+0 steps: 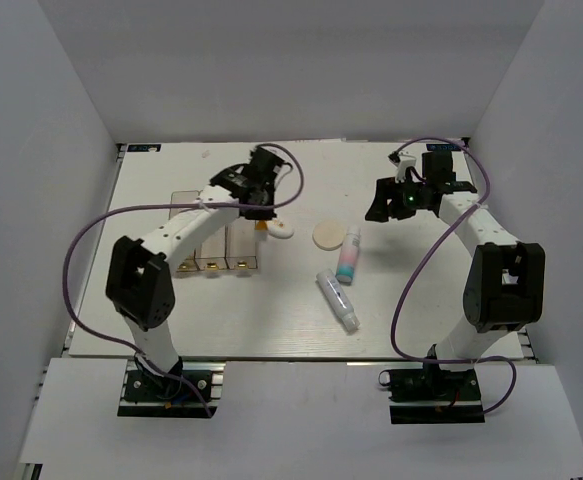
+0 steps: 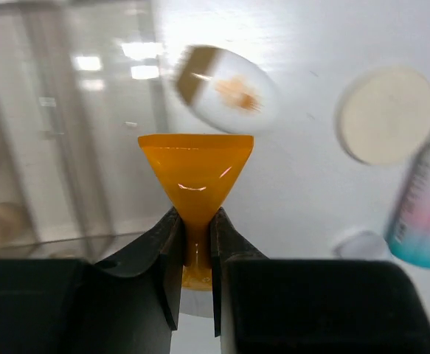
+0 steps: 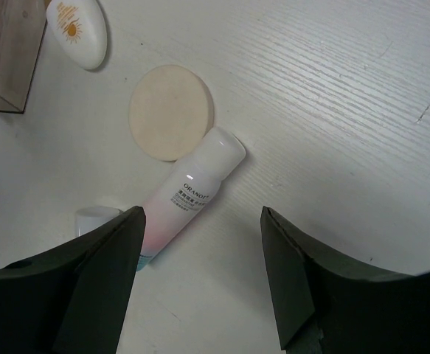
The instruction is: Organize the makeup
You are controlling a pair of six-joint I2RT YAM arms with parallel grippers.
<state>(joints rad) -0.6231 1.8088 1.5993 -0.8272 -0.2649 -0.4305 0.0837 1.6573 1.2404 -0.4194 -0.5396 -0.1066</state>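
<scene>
My left gripper (image 2: 196, 236) is shut on the orange tube (image 2: 195, 184) and holds it above the table, next to the clear boxes (image 1: 213, 245); the tube shows under the gripper in the top view (image 1: 260, 227). The white oval with a brown tip (image 1: 281, 229) lies just right of it and also shows in the left wrist view (image 2: 226, 88). The round cream puff (image 1: 328, 235) lies mid-table. One white tube (image 1: 349, 255) lies beside the puff, another (image 1: 337, 299) nearer me. My right gripper (image 3: 203, 243) is open and empty, above the table right of the first white tube (image 3: 189, 195). The beige sponges are dim shapes in a box (image 2: 4, 221).
Three clear rectangular boxes stand side by side at the left middle of the table. White walls (image 1: 61, 150) enclose the table on three sides. Purple cables (image 1: 421, 270) loop from both arms.
</scene>
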